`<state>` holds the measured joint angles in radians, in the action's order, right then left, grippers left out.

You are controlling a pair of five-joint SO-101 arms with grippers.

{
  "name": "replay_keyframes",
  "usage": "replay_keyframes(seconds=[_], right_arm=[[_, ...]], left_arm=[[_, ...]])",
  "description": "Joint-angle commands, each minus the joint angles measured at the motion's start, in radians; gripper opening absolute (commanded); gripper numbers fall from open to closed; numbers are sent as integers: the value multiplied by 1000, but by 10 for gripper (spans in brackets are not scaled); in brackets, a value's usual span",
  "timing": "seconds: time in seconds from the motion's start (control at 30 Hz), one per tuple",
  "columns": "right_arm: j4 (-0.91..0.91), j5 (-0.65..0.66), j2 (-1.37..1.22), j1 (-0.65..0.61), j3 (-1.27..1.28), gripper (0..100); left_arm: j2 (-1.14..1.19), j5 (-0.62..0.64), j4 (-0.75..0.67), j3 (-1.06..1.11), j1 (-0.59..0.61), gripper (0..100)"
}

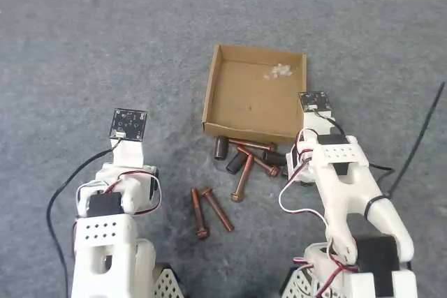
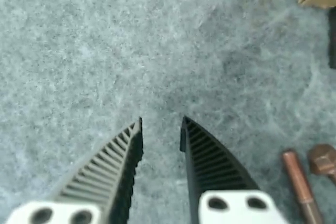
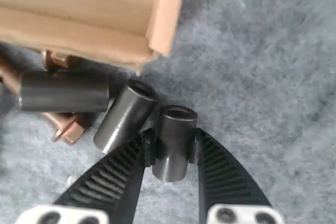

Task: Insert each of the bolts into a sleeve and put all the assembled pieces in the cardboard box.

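Entry, right side. The fingers of my right gripper (image 3: pixel 174 134) stand only as far apart as one dark sleeve (image 3: pixel 176 153) is wide, with a pad against each of its sides. The sleeve sits between my tips with its open end turned up toward the wrist camera. Its other end is down by the grey carpet (image 3: pixel 262 66); I cannot tell whether it is clear of the pile.

A second sleeve (image 3: pixel 123 116) lies slanted just beside the held one, the two touching or nearly so. A third sleeve (image 3: pixel 63 92) lies crosswise beyond that, over copper bolts, with one hex head (image 3: pixel 68 129) showing under it. All of this is crowded against the outside of the cardboard box (image 3: pixel 94 30), by its near corner.

Entry, left side. The fingers of my left gripper (image 2: pixel 160 124) are parted by a moderate gap, with nothing between them and carpet below. Off to one side lie a bolt shank (image 2: pixel 299 182) and another bolt head (image 2: pixel 321 158).

High view. The box sits open-topped ahead of both arms, with white scraps (image 1: pixel 279 71) in a far corner. My right arm (image 1: pixel 335 165) ends at the box's near right corner. My left arm (image 1: pixel 115 200) is well apart from the box. A pair of bolts (image 1: pixel 218 209) lies side by side on the carpet between the arms.
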<state>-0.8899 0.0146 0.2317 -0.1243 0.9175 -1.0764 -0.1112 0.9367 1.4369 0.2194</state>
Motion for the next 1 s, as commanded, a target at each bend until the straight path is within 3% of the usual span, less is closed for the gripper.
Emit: replay_keyframes(seconds=[0.0,0.23,0.43,0.67,0.97], right_arm=[[15,83,-2,4,-49,117],[10,101,4,19,-49,128],[7,100,48,19,-41,242],[7,98,119,24,-20,188],[16,104,105,16,3,187]], left_arm=[[15,-9,6,-47,9,116],[15,-9,6,-45,9,116],[15,-9,6,-45,8,116],[15,-9,6,-45,5,116],[14,-9,6,-45,6,116]])
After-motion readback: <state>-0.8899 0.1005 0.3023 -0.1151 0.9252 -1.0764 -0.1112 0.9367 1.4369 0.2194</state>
